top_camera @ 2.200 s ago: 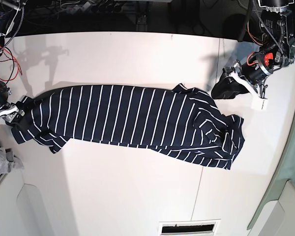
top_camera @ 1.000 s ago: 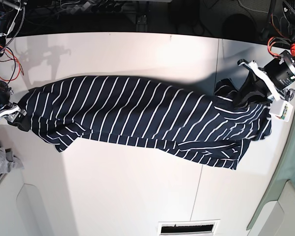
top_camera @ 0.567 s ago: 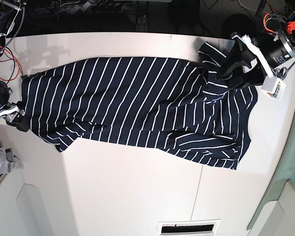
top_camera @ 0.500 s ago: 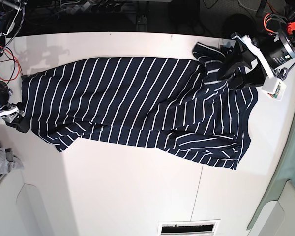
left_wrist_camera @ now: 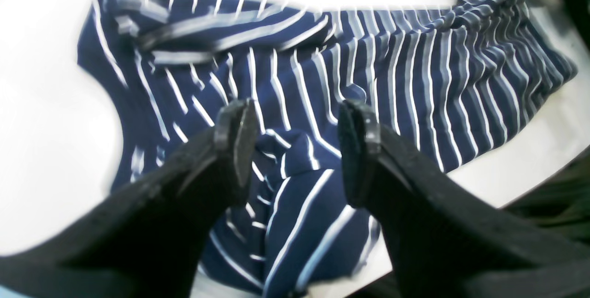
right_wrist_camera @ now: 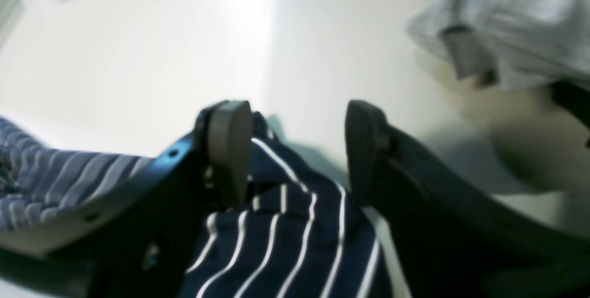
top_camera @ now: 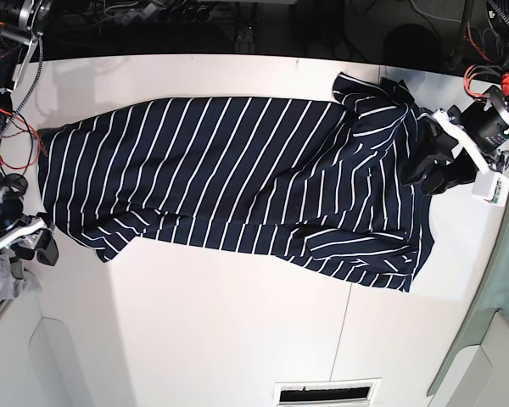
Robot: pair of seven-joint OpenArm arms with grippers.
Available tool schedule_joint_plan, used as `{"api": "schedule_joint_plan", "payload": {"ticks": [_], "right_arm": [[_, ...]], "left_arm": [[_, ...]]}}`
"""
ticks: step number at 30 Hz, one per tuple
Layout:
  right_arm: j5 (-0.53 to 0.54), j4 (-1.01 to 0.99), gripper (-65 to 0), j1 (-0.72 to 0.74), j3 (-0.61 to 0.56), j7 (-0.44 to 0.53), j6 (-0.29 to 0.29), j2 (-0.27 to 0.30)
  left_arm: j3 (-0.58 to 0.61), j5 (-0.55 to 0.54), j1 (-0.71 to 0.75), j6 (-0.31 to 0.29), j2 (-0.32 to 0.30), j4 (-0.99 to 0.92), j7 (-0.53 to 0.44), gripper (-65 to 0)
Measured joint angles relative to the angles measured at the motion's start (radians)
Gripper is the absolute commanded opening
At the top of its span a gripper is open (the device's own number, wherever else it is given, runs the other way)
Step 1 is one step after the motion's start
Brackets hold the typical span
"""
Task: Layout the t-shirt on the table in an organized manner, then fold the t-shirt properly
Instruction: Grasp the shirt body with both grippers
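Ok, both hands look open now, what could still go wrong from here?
The t-shirt still lies bunched by the left hand; no fold of it sits between the open fingers to snag as the arm lifts. The right hand is also clear of the cloth. The far sleeve sits near the table edge and could slip off.

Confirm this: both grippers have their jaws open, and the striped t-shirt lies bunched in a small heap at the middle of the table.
Not quite. Both the left gripper and right gripper are open, but the base view shows the t-shirt spread lengthwise across the table, not heaped at its middle.
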Motion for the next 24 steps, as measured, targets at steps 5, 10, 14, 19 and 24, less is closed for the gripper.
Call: {"api": "schedule_joint_plan", "payload": {"ticks": [5, 10, 14, 19, 24], "right_arm": [[-0.074, -0.207, -32.7, 0.103, -0.217, 0.145, -0.072, -0.01], [-0.186, -0.397, -33.0, 0.161, -0.359, 0.187, -0.088, -0.03], [-0.224, -0.422, -48.2, 0.169, -0.396, 0.224, -0.093, -0.064], [-0.249, -0.422, -65.0, 0.159, -0.395, 0.292, -0.085, -0.068], [-0.265, -0.401, -65.0, 0.154, -0.305, 0.284, -0.078, -0.04]], "left_arm": [[0.137, -0.001, -0.079, 0.003, -0.002, -0.211, -0.003, -33.6], [0.226, 0.043, -0.077, 0.002, 0.006, -0.263, -0.001, -33.6], [0.24, 0.105, -0.079, 0.003, 0.005, -0.298, -0.001, -33.6], [0.24, 0.169, -0.08, 0.033, -0.005, -0.331, -0.008, -33.6], [0.24, 0.243, -0.084, 0.109, -0.034, -0.362, -0.076, -33.6]]}}
